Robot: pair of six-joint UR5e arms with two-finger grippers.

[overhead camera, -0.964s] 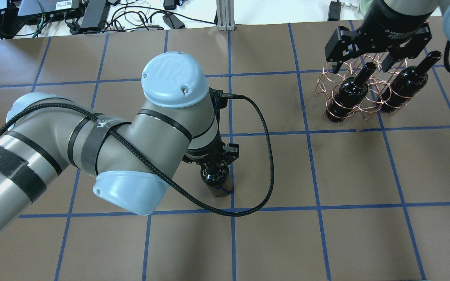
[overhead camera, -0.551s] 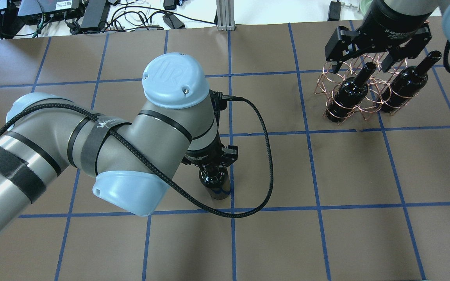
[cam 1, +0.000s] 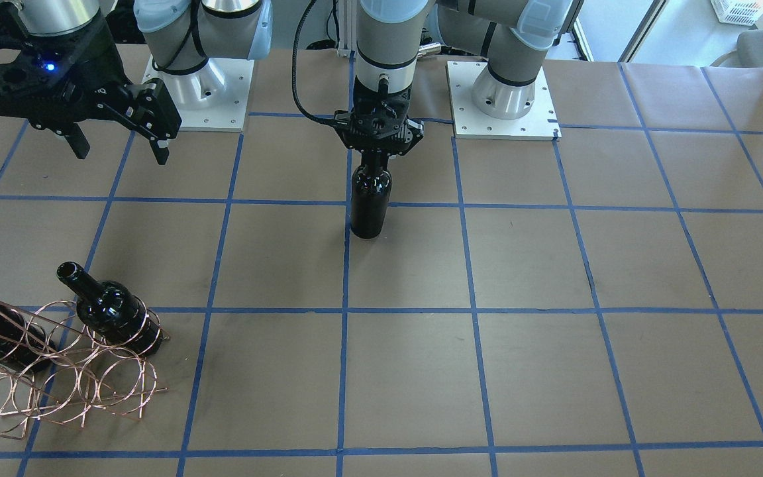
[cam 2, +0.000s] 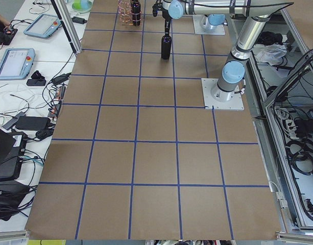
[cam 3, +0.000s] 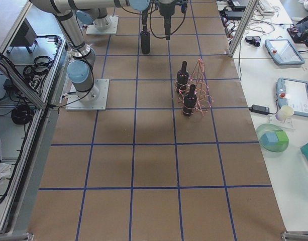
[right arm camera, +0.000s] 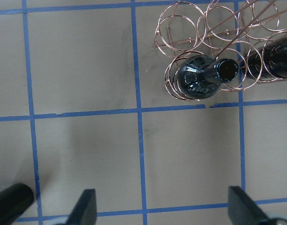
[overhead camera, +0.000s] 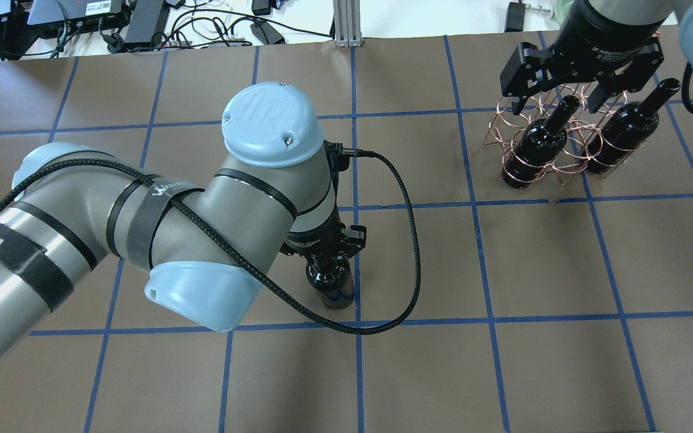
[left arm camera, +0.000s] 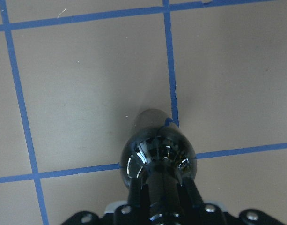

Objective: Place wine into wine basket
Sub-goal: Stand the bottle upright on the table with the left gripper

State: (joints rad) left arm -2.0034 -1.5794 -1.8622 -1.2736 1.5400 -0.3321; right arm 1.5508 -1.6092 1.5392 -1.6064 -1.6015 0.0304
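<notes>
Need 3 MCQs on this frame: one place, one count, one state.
1. Where is the wine held by the left gripper?
A) upright, apart from the wine basket
B) inside the basket
C) lying on its side

2. How many bottles sit in the wine basket?
A) one
B) two
C) three

3. The right gripper is:
A) open, empty
B) shut on a bottle
C) shut on the basket

Answers: 1 A, it stands alone with its neck clamped; 2 B, two necks poke out of the hoops; 3 A, jaws spread with nothing between.
</notes>
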